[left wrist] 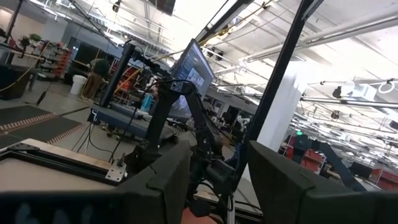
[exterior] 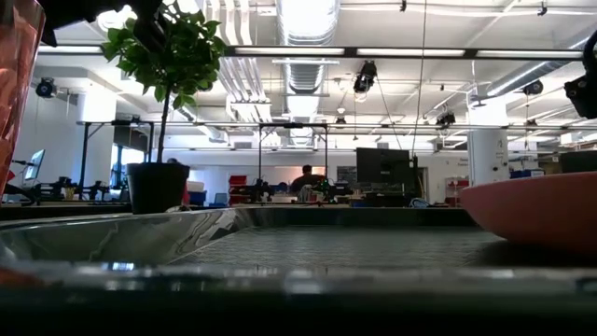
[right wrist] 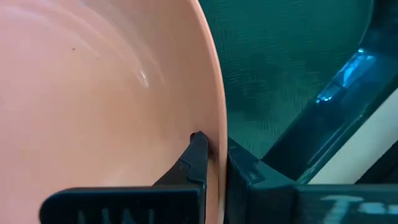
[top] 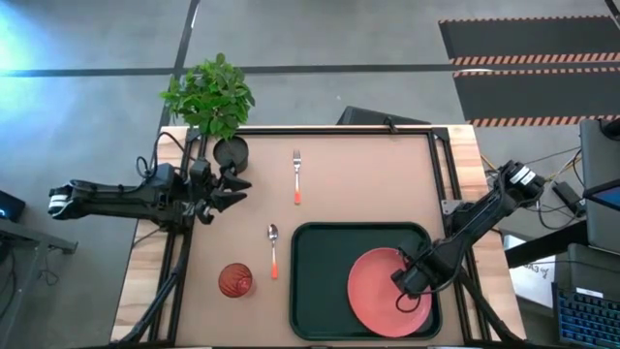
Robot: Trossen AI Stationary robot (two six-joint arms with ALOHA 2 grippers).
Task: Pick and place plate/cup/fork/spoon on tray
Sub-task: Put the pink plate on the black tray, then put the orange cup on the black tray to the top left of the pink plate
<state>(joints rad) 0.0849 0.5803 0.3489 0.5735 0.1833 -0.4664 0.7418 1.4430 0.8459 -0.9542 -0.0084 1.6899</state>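
Observation:
The coral-orange plate [top: 378, 289] is in the right half of the dark tray [top: 320, 281]; it also shows in the low view [exterior: 541, 210]. My right gripper [top: 405, 283] is shut on the plate's right rim. My left gripper [top: 229, 187] hangs open and empty near the table's left edge, beside the plant pot [top: 231, 150]. The red-brown cup [top: 235, 280] stands on the table left of the tray. The spoon [top: 274, 250] lies between cup and tray. The fork [top: 297, 176] lies farther back, near the middle of the table. My right gripper pinches the plate's rim [right wrist: 214, 106] on the side toward the table's right edge, one finger [right wrist: 198, 152] on the plate's inner face and the other [right wrist: 244, 167] outside it. The fingers point almost straight down. Whether the plate rests on the tray, I cannot tell.
A leafy plant [top: 208, 95] in a dark pot stands at the table's far left corner, close to my left gripper. The tray's left half [top: 315, 291] is bare. The tray's raised right rim [right wrist: 323, 134] runs just outside the plate's edge.

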